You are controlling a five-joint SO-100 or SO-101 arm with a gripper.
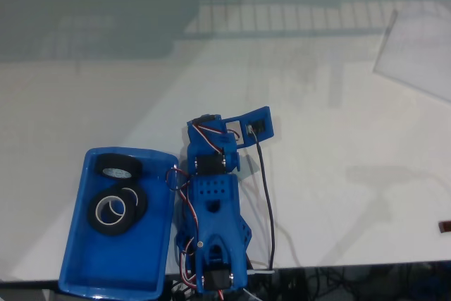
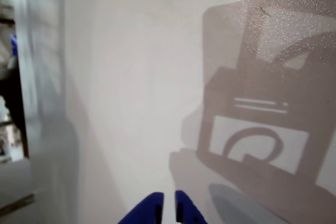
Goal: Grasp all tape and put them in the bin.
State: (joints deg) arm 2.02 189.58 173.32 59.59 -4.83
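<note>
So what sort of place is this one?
Probably a hobby or lab bench: a plain white table, a blue printed arm with loose wires, and a blue bin holding tape rolls.

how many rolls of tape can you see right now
3, all inside the bin in the fixed view: one tape roll at the top, two overlapping rolls just below it. None seen elsewhere.

A blue plastic arm (image 1: 215,209) carries black servos, red-and-white wires, a black cable, and a blue-tipped pincer (image 2: 168,211).
</note>
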